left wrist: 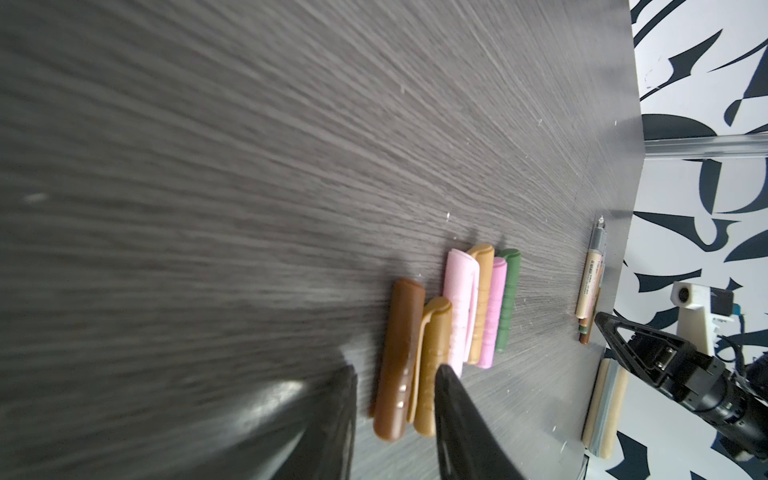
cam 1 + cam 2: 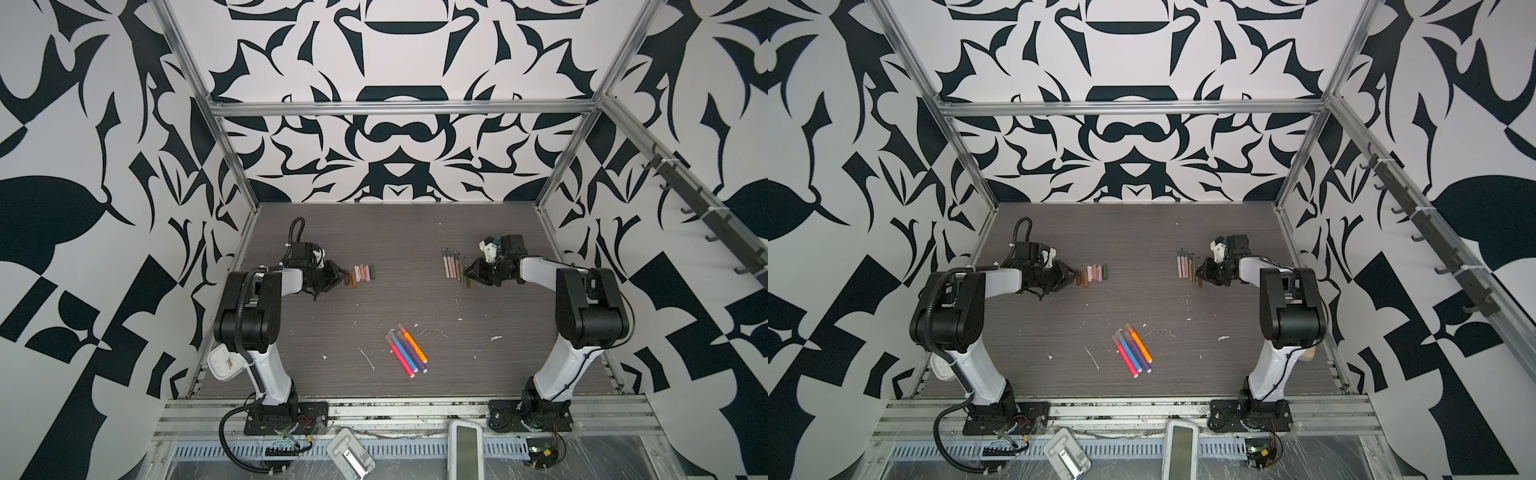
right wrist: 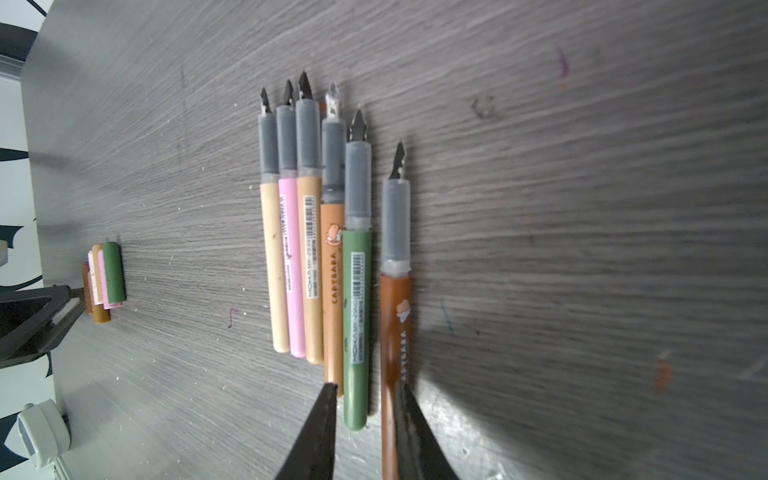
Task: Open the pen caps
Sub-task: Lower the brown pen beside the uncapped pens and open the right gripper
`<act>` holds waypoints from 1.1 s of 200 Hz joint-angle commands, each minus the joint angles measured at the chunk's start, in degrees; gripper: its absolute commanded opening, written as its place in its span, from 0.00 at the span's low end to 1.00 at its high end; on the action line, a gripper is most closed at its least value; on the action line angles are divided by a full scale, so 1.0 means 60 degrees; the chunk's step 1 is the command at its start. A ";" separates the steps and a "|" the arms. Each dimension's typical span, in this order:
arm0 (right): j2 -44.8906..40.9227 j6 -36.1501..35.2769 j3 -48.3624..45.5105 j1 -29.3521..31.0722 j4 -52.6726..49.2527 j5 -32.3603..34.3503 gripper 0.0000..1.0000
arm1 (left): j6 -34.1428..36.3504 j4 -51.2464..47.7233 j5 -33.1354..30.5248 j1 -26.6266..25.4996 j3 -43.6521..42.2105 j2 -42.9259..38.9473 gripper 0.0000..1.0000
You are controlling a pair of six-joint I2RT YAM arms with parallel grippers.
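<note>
**Tabletop (image 2: 415, 232), with the four thick markers (image 2: 408, 349) as reference.** Beyond the markers and to their left, six loose pen caps (image 1: 457, 291) lie side by side. The left gripper (image 1: 395, 370) has its jaws partly open about the ends of the brown cap (image 1: 397, 332) and ochre cap (image 1: 434, 332), clamping neither. Beyond the markers and to their right lie six uncapped pens (image 3: 311, 257). The right gripper (image 3: 365, 386) has its jaws slightly apart astride the end of the green pen (image 3: 356, 324), gripping nothing.
</note>
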 commanded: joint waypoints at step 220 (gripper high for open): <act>0.0524 0.0404 0.0237 -0.0012 0.0341 -0.0655 0.28 | -0.0094 -0.0219 0.0040 0.0041 0.0125 0.0318 0.35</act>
